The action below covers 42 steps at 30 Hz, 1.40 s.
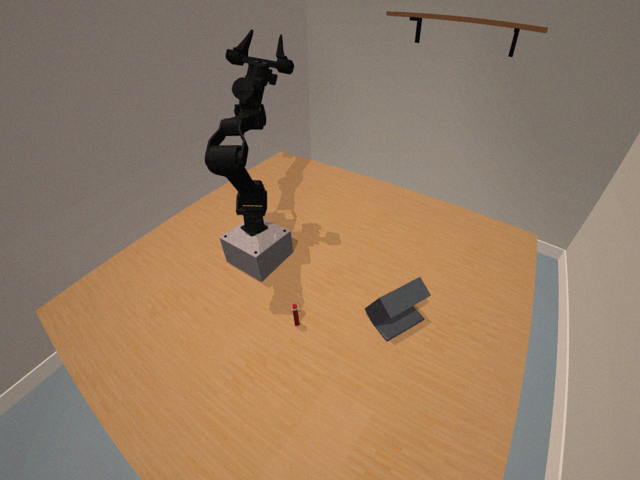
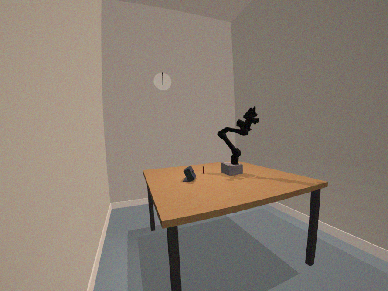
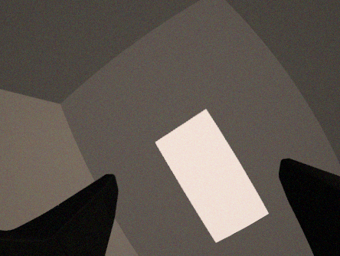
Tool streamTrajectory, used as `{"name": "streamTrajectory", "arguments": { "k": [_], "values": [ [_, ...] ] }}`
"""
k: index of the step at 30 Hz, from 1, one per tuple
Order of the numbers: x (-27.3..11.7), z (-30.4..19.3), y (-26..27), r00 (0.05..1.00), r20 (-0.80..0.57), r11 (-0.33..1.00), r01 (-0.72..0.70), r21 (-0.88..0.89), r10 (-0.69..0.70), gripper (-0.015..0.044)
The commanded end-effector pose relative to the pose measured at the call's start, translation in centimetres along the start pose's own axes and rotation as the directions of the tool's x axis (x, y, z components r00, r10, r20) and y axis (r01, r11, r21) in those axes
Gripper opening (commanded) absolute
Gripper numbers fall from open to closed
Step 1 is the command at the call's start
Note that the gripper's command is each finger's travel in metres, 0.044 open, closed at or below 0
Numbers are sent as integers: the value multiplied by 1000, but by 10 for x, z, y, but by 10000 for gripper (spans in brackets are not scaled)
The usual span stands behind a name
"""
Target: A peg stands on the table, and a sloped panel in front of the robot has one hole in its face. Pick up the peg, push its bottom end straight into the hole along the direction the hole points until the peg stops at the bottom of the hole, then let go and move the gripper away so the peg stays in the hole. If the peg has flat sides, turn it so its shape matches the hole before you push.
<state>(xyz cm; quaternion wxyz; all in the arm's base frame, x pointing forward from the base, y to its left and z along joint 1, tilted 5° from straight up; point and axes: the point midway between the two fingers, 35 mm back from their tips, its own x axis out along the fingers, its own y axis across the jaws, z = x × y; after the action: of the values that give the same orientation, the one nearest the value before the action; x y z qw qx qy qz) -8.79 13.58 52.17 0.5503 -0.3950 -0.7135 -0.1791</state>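
Jaws wide, holding nothing, raised high and well away from the peg [image 1: 295,314] — a hasty descent risks toppling it toward the panel [image 1: 398,308].

A wall shelf [image 1: 467,20] on two brackets, a round clock [image 2: 162,81], and a ceiling light panel [image 3: 210,175].

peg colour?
Red, with a pale band near its top; the top view shows it best.

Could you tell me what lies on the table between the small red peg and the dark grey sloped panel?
Nothing: in the top view, only bare wooden table separates the small red peg from the dark grey sloped panel.
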Motion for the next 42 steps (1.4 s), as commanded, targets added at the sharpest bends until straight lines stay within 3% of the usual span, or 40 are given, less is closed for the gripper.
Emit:
{"name": "streamTrajectory", "arguments": {
  "k": [1,19,42],
  "values": [
    [0,1,0,1000,2,1000,-1,-5,1,426],
    [11,52,43,981,170,891,-6,-455,94,440],
    [6,97,131,889,331,518,131,-845,316,440]
  ]
}}
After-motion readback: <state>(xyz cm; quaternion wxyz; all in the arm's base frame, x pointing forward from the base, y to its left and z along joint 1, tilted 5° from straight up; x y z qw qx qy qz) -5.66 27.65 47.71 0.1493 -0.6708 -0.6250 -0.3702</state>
